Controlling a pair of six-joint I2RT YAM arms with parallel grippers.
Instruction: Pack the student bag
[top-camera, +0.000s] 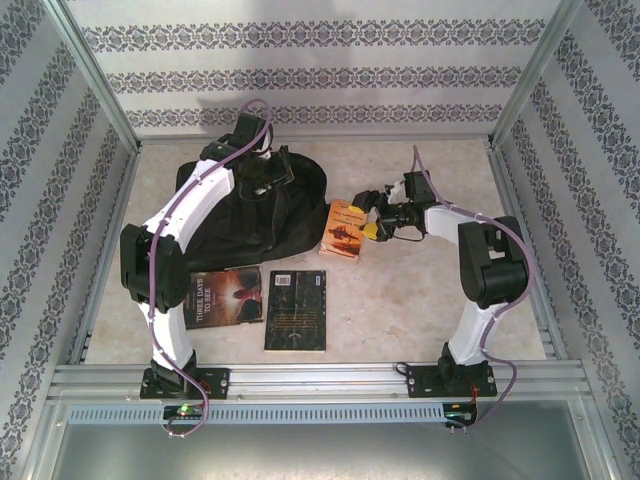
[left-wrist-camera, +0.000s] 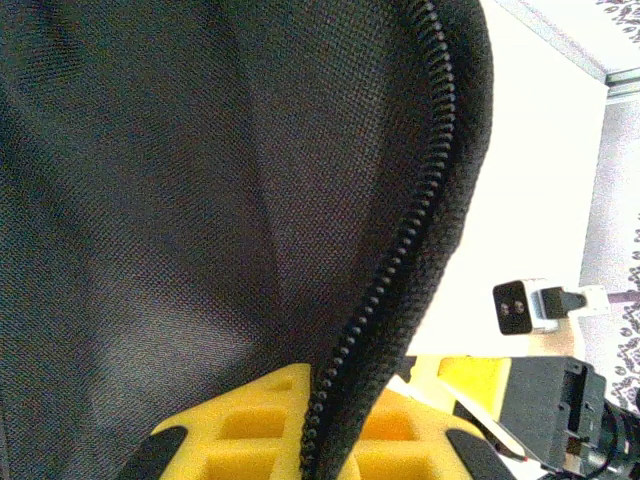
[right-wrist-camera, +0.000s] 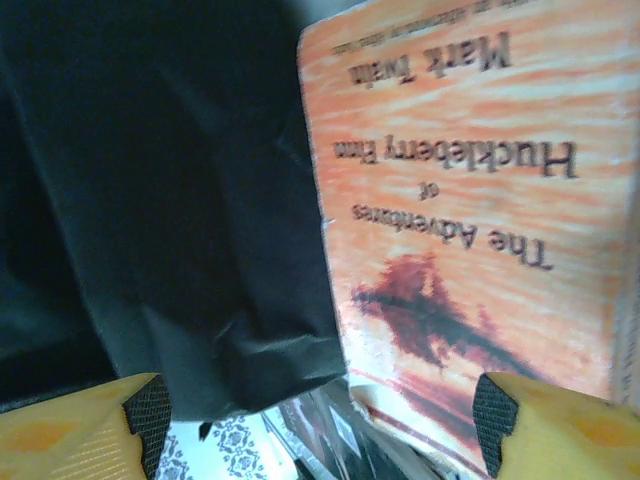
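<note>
On table, left gripper pinching student bag, right gripper spread wide by book

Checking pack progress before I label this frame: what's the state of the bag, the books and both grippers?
student bag: lying down, zip open, edge pinched.
left gripper: shut on the bag's zip edge.
orange book: closed, beside the bag, not inside.
right gripper: open, jaws wide at the orange book.
brown book: closed, lying flat.
black book: closed, lying flat.
</note>
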